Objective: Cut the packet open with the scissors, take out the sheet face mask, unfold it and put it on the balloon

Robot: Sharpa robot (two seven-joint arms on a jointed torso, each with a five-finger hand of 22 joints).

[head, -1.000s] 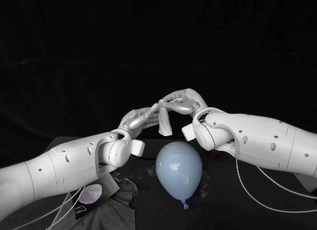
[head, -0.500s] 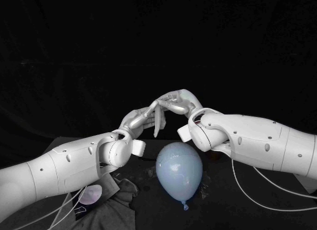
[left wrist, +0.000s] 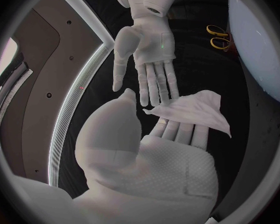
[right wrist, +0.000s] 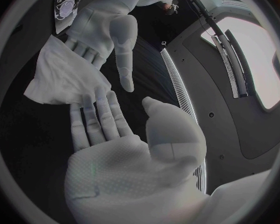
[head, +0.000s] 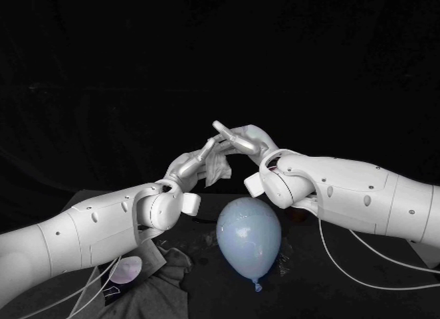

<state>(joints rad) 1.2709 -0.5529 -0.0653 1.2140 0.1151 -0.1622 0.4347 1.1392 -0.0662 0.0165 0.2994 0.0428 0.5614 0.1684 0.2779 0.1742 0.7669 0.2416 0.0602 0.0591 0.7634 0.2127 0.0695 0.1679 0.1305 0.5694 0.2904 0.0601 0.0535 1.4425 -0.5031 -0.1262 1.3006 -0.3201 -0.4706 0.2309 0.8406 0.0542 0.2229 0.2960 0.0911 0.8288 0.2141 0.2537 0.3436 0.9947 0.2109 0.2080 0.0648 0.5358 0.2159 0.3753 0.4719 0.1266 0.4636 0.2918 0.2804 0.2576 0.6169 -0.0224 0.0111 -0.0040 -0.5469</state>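
Observation:
The pale blue balloon (head: 248, 236) lies on the black table, knot toward me; its side shows as balloon (left wrist: 258, 45). Both hands are raised above its far end, palms facing each other. The folded white sheet mask (head: 217, 169) hangs against the fingers of my left hand (head: 189, 167). In the left wrist view the sheet mask (left wrist: 193, 112) lies across my left hand's (left wrist: 146, 149) fingers, thumb apart. My right hand (head: 244, 141) is spread flat, and in that view the right hand's (left wrist: 146, 50) fingertips touch the mask's edge. The sheet mask (right wrist: 65, 77) sits between both hands' fingers.
The cut packet (head: 127, 269) lies at the near left beside a crumpled grey cloth (head: 167, 286); the packet (right wrist: 65, 7) also shows beyond my left hand. Yellow-handled scissors (left wrist: 217, 35) lie on the table near the balloon.
My right hand has let go of its pinch on the mask's top and spread its fingers. The mask has slipped against my left fingers, and fanned a little wider.

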